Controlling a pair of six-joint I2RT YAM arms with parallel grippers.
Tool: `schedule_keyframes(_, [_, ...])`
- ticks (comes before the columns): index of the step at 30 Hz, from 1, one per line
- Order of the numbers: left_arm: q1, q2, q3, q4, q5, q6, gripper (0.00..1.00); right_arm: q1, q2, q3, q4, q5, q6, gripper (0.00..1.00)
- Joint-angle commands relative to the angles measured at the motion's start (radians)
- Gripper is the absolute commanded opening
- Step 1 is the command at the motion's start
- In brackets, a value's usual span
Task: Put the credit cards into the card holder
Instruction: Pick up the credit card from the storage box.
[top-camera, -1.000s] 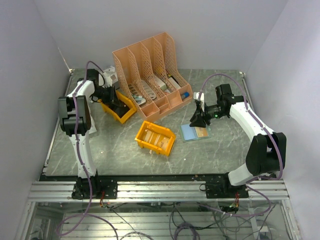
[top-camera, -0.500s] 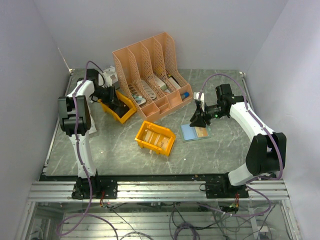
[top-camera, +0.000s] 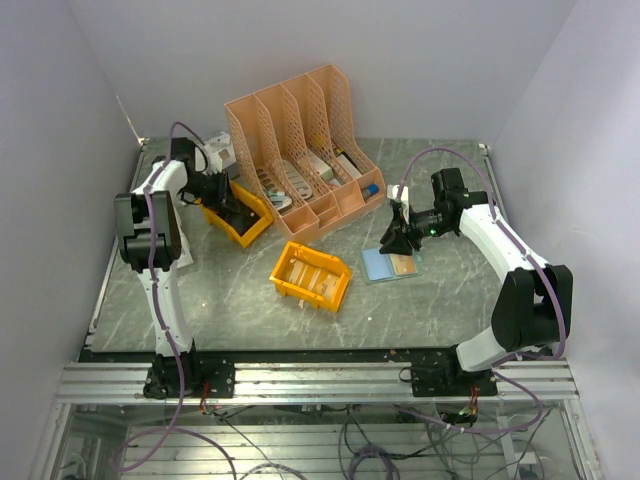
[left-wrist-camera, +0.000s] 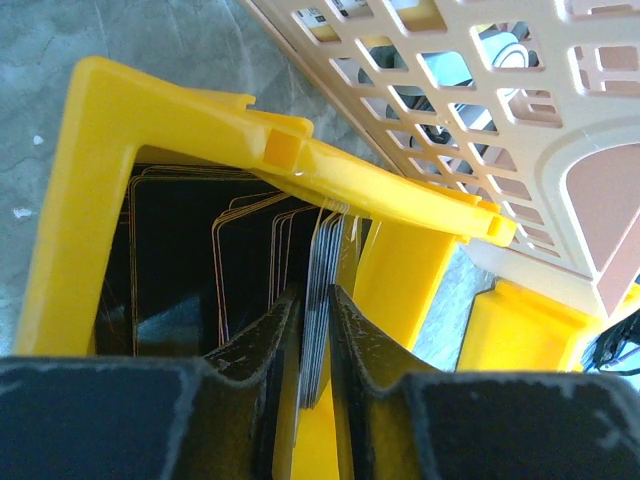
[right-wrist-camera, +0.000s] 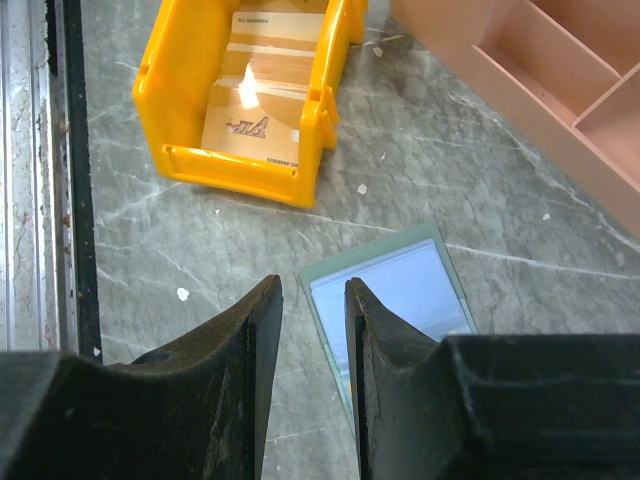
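My left gripper (top-camera: 228, 203) is inside a yellow bin (top-camera: 258, 224) at the back left. In the left wrist view it (left-wrist-camera: 315, 300) is shut on a thin stack of dark credit cards (left-wrist-camera: 322, 250) standing on edge. Dark cards with orange outlines (left-wrist-camera: 190, 250) stand further in. The card holder (top-camera: 385, 265) lies open on the table at the right, light blue inside, with a tan card (top-camera: 404, 264) on its right half. My right gripper (top-camera: 391, 242) hovers well above its far edge, jaws slightly apart and empty (right-wrist-camera: 312, 292). The card holder's blue pocket (right-wrist-camera: 400, 295) shows beside the right finger.
A second yellow-orange bin (top-camera: 311, 276) with tan cards (right-wrist-camera: 262, 100) stands mid-table, left of the holder. A peach lattice desk organizer (top-camera: 300, 150) with several slots and small items stands at the back centre, close beside the left bin. Walls close in on both sides.
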Motion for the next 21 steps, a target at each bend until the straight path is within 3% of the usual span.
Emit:
schedule_keyframes(1, [0.016,-0.012,0.035,-0.014,0.005,-0.011,0.26,-0.007,0.003,0.024,-0.016,-0.021,-0.011,0.32])
schedule_keyframes(7, [0.027,-0.019,0.04,-0.005,0.012,-0.023,0.24,-0.007,0.003,0.023,-0.017,-0.022,-0.013,0.32])
schedule_keyframes(13, [0.035,-0.018,0.049,-0.007,0.011,-0.035,0.07,-0.007,0.003,0.023,-0.019,-0.022,-0.015,0.32])
schedule_keyframes(21, [0.048,-0.133,0.002,0.085,-0.095,-0.125,0.07,-0.007,0.007,0.025,-0.026,-0.027,-0.022,0.32])
